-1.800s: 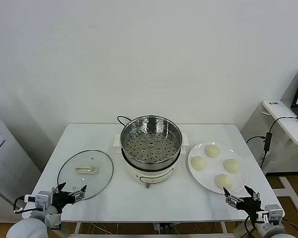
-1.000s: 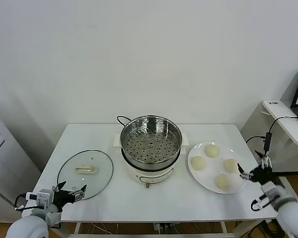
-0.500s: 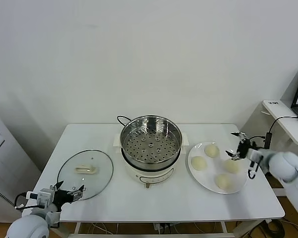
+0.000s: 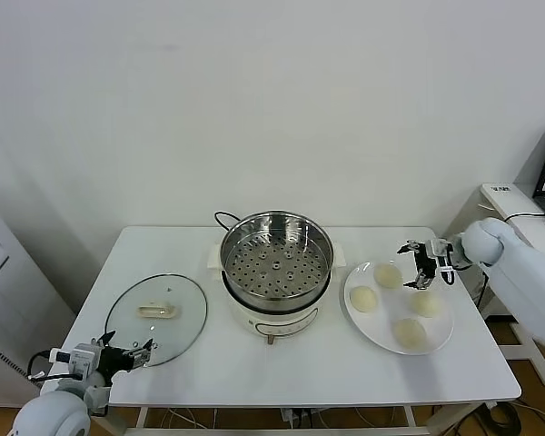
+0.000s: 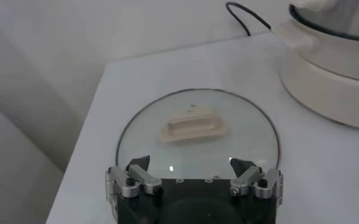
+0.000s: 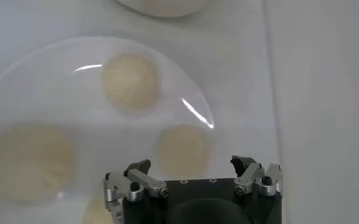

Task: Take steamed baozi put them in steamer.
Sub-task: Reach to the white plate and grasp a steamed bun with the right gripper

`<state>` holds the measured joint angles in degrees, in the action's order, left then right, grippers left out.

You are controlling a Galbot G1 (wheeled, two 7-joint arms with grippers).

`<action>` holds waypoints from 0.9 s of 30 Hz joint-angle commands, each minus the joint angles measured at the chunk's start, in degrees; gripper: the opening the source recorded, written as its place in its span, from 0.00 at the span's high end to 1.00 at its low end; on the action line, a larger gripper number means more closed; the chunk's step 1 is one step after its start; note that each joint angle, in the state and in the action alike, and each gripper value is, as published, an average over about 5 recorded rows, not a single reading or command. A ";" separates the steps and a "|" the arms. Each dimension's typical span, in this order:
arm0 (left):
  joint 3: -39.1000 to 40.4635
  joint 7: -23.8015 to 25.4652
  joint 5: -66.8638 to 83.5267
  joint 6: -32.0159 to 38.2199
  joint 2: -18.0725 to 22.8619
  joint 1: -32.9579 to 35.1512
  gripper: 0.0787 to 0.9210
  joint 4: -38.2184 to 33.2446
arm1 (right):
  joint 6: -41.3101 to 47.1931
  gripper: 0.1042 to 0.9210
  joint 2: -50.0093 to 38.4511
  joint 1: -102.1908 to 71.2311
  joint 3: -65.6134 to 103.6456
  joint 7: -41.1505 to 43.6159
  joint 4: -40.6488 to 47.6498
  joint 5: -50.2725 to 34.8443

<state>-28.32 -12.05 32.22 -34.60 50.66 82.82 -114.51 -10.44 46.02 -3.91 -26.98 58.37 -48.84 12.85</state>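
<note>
Overhead, the right claw (image 4: 421, 264) hangs wide open and empty above the plate (image 4: 440, 336) of four steamed baozi (image 4: 388, 275). Meanwhile the left claw (image 4: 127, 352), open and empty too, waits at the worktop (image 4: 254, 363) edge by the glass lid (image 4: 155, 318).

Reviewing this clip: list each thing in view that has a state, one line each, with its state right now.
steamer: uncovered, basket empty.
glass lid: off the pot, lying flat on the table.
baozi: four, all on the plate, none gripped.
right gripper: open, above the plate, holding nothing.
left gripper: open, at the table's near edge by the lid, holding nothing.
</note>
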 commanded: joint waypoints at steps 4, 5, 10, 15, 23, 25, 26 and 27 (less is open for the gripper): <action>0.26 0.23 -0.31 -0.29 -0.75 -0.83 0.12 0.22 | -3.27 0.12 6.22 6.45 -6.85 4.32 10.41 2.86; 0.29 0.25 -0.33 -0.33 -0.81 -0.88 0.12 0.18 | -3.36 0.12 6.58 6.10 -6.50 3.99 10.84 3.43; 0.53 0.25 -0.39 -0.61 -0.96 -0.94 0.12 -0.06 | -3.59 0.12 8.28 4.61 -4.83 2.26 12.98 6.17; 0.71 0.24 -0.48 -0.85 -0.99 -0.89 0.12 -0.31 | -3.64 0.13 9.45 3.70 -3.70 0.34 14.88 7.60; 0.91 0.33 -0.68 -1.14 -1.08 -0.58 0.12 -0.95 | -3.52 0.30 11.95 2.26 0.37 -3.01 17.77 10.17; 0.95 0.33 -0.72 -1.25 -1.07 -0.48 0.12 -1.26 | -3.35 0.35 12.53 2.06 1.32 -3.59 18.23 10.56; 0.96 0.32 -0.73 -1.30 -1.07 -0.45 0.12 -1.38 | -3.27 0.39 12.72 2.01 1.60 -3.73 18.32 10.62; 0.98 0.32 -0.73 -1.35 -1.07 -0.39 0.12 -1.56 | -3.16 0.41 12.93 1.97 1.84 -3.83 18.40 10.65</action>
<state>-27.35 -11.75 31.53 -35.94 49.64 82.48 -115.82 -13.28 57.53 -1.98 -26.53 55.88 -32.50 21.89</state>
